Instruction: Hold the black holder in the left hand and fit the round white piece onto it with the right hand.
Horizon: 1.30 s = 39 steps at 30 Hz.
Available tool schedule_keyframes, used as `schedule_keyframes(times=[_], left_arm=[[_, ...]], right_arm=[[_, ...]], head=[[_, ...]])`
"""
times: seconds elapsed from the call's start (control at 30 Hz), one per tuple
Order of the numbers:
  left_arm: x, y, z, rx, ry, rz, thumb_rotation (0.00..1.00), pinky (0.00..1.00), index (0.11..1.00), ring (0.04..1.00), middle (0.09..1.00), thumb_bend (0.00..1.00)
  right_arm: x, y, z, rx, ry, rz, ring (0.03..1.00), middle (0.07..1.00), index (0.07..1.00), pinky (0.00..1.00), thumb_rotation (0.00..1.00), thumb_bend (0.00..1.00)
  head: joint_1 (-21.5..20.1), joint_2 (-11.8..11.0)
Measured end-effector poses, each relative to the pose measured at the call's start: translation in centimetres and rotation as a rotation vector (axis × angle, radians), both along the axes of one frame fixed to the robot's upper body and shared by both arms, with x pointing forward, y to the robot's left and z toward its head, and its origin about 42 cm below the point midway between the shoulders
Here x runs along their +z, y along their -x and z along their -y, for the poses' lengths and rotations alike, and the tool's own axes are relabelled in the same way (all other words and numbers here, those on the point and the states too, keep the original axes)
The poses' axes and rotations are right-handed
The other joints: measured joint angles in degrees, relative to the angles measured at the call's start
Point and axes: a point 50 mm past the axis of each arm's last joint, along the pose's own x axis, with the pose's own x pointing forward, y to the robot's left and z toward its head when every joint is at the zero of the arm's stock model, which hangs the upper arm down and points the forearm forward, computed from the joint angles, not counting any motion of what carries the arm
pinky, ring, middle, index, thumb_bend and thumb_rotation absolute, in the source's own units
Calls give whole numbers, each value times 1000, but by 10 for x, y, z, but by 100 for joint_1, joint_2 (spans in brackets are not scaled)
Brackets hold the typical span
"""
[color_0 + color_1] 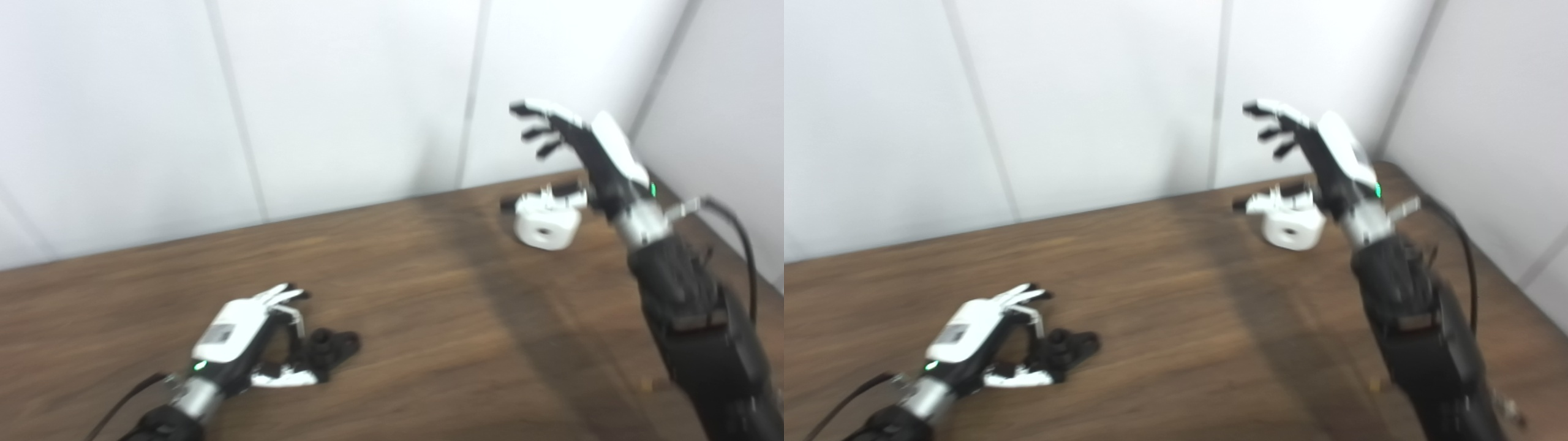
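Note:
The black holder (332, 346) lies on the wooden table (429, 318) at the lower left. My left hand (245, 334) rests beside it, fingers and thumb apart and cupped around its left end; no firm grasp shows. The round white piece (546, 224) sits at the table's far right, near the wall. My right hand (588, 153) hangs above and just right of it, tilted up, fingers spread and holding nothing. The same piece (1291, 225) and right hand (1323, 150) appear in the right eye view. Both pictures are blurred.
White wall panels (343, 104) close off the table's back edge and its right side, forming a corner behind the right hand. A black cable (738, 236) loops off the right forearm. The right hand's black-tipped thumb is above the white piece.

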Motion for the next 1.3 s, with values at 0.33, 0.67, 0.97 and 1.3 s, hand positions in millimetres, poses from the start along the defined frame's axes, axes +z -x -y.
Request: schedule_keyframes(times=[0.33,0.67,0.97,1.3], left_arm=[[-11,-7,-13,-25,40,19,51,866,486,915,845,523],[-12,-7,-18,-40,40,35,53,858,485,910,848,523],[-12,-7,-21,-45,40,40,53,873,486,917,847,523],[-13,-8,-23,-44,42,36,53,892,486,915,845,523]], right_arm=[[15,-3,60,-210,118,-233,890,960,912,670,366,864],[2,-6,64,-201,123,-442,966,1000,948,633,307,976],[-25,-25,61,-223,150,-628,962,1000,968,668,298,1000],[-58,-42,67,-264,124,-767,998,1000,985,727,280,962]], head=[[-441,-212],[-467,-203],[-423,-185],[-370,-168]])
